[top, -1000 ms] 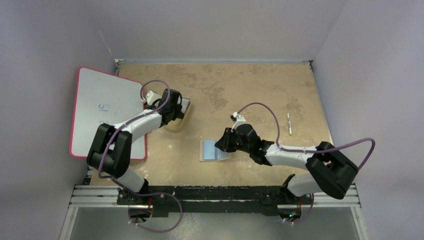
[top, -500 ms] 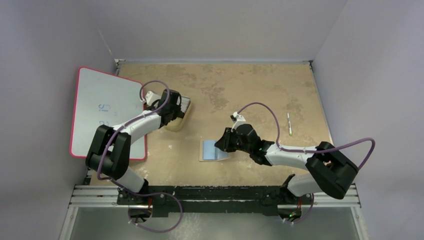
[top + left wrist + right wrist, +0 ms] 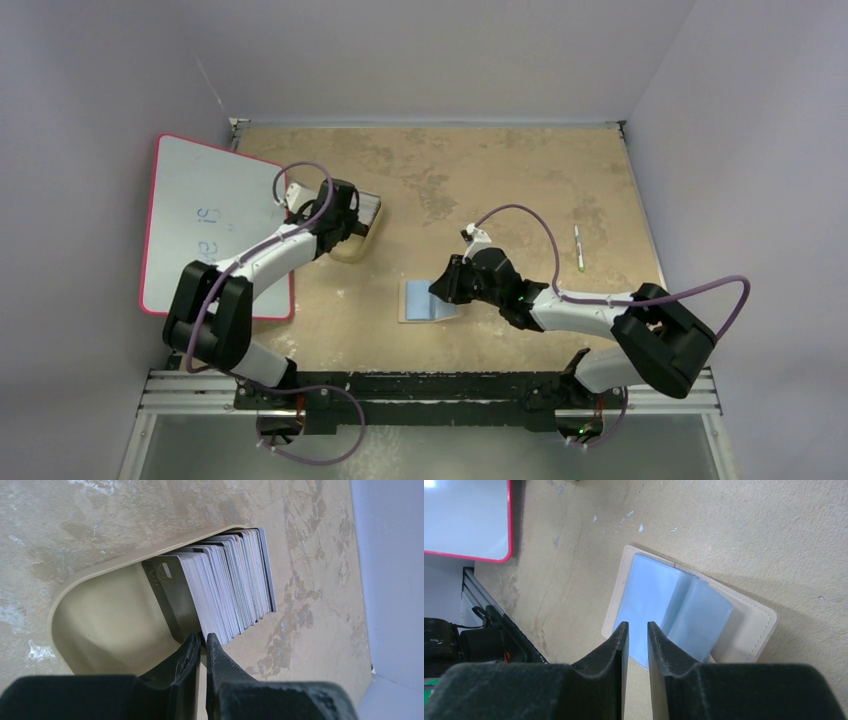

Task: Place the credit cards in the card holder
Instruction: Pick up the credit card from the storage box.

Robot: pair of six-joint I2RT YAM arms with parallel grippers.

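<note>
Left gripper is pinched nearly shut on the edge of one of the cards packed on edge in the tray. I'd pull straight out along the card so its neighbours don't drag along. Holder lies open mid-table, well apart. Right gripper sits at it, fingers almost closed, nothing visibly between them.

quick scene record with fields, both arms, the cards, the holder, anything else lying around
left gripper: jaws pinched on an end card of the credit cards
credit cards: standing on edge in yellow tray
right gripper: narrow gap, over card holder; grip unclear
card holder: lying open, no card visible inside
other: whiteboard left, pen right
</note>
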